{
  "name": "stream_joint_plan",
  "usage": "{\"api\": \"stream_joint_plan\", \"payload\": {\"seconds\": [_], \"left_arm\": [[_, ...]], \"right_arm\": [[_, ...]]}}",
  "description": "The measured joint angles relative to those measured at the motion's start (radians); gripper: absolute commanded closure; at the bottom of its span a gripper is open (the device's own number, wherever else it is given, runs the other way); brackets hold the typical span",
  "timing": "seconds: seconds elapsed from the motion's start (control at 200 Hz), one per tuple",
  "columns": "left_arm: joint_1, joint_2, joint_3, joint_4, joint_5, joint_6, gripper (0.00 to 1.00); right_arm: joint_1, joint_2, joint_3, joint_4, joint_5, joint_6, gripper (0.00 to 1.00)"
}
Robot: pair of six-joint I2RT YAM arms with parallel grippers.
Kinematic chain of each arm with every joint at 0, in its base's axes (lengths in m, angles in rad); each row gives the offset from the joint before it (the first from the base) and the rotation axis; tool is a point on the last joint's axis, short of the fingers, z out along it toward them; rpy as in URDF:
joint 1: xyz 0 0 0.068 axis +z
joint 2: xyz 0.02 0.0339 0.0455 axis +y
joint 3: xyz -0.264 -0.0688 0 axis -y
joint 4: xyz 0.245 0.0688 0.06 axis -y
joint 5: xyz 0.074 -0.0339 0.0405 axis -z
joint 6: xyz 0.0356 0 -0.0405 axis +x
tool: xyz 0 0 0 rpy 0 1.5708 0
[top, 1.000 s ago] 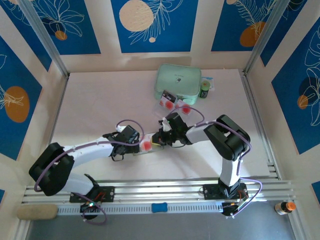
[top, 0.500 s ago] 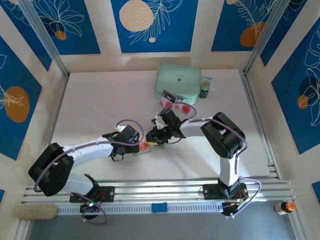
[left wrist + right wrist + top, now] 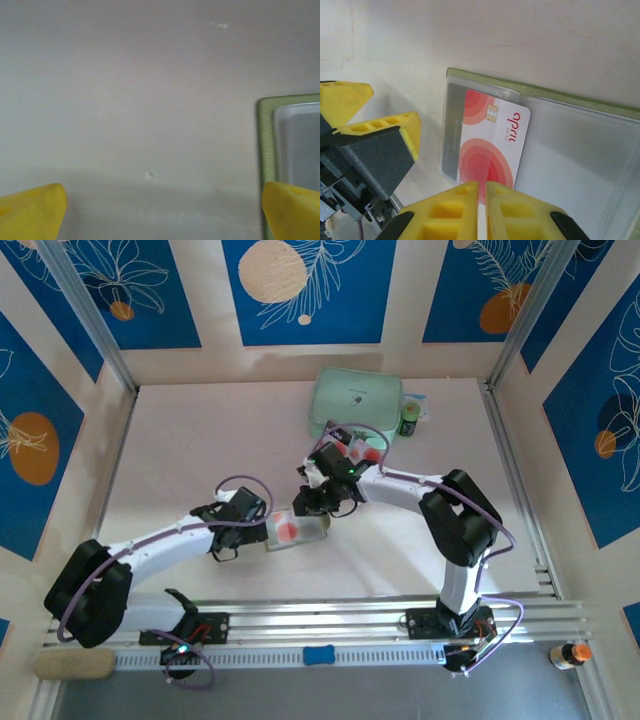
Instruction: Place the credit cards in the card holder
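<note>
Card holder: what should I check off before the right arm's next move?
1. Holder open and lying flat: ok.
2. Card lying at the holder's left pocket: ok.
3. Card fully seated in that pocket: cannot tell.
4. Right fingers nearly shut over the card's near end; gripping it or not: cannot tell.
5. Left fingers open beside the holder: ok.
6. Spare cards lying by the mint case: ok.

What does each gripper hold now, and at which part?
Left gripper: open, holds nothing. Right gripper: almost shut at the near end of the card; pinching or only pushing it into the holder, I cannot tell.
</note>
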Motion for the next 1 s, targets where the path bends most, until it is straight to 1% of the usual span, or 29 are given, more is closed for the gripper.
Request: {"api": "stream_joint_plan", "payload": {"seconds": [0.315,0.56,1.0], "left_arm": [[0.021,0.062,-0.003,-0.015,0.0,-0.002,0.0],[0.022,0.095,0.006,0.0,0.005,0.006,0.0],[0.023,0.114,0.018,0.001,0.012,0.018,0.0]], "right_arm": [[0.03,0.095,0.066,-0.064,0.048,-0.019,0.91],[0.044,0.126,0.101,-0.095,0.082,-0.033,0.91],[0.113,0.188,0.173,-0.114,0.082,-0.027,0.94]]}}
